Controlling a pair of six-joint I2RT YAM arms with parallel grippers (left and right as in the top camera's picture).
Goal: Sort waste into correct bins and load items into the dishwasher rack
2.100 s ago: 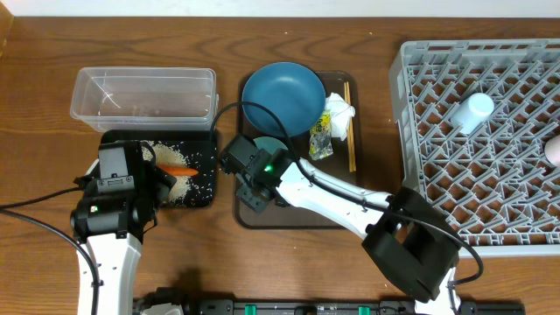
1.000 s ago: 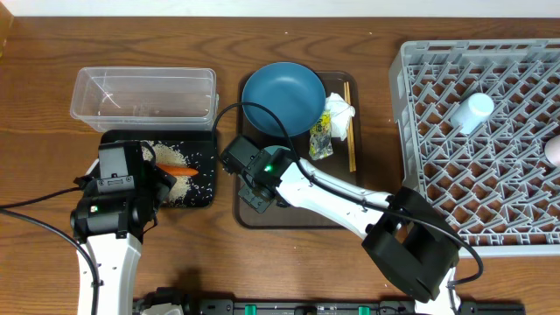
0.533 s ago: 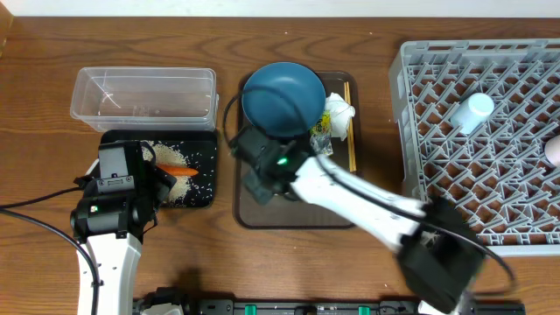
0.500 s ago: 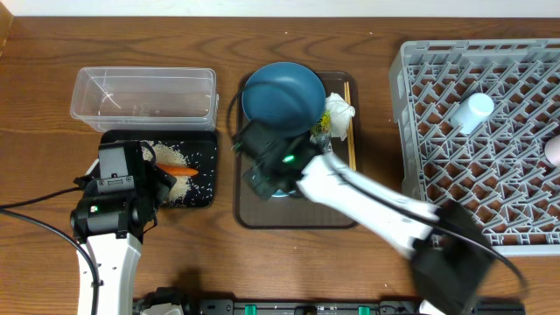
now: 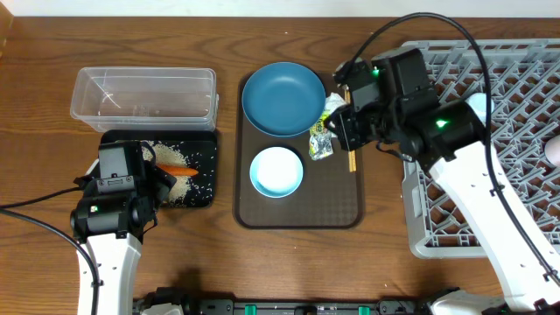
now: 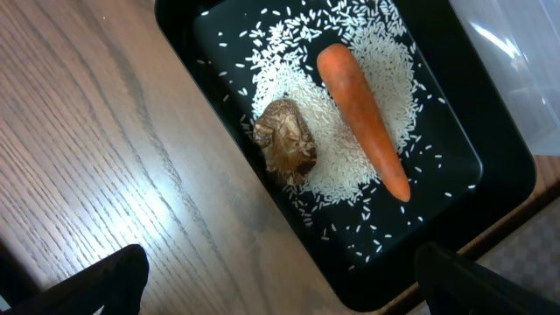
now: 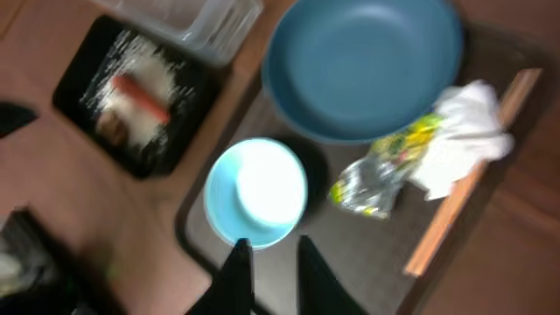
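Table (image 5: 289,262) — black tray (image 6: 503,162) holds rice (image 6: 337,149), carrot (image 6: 363,118) (brown lump (image 6: 286,140) too).

**Scraps in the black tray, dishes still on the serving tray**

The black tray (image 6: 477,188) holds loose white rice (image 6: 297,96), with an orange carrot (image 6: 363,131) lying diagonally across it and a brown lump (image 6: 286,150) just beside. The clear tub (image 5: 144,92) sits right behind it. On the brown serving tray (image 5: 297,210), the dark-blue plate (image 5: 283,98) lies beyond the light-blue bowl (image 5: 276,171), which is white in the middle. Crumpled tissue (image 7: 468,131) and a green-yellow wrapper (image 7: 385,171) rest against the chopsticks (image 7: 472,188). The grey rack (image 5: 525,175) carries two pale cups (image 5: 478,103) (image 5: 553,150), well apart
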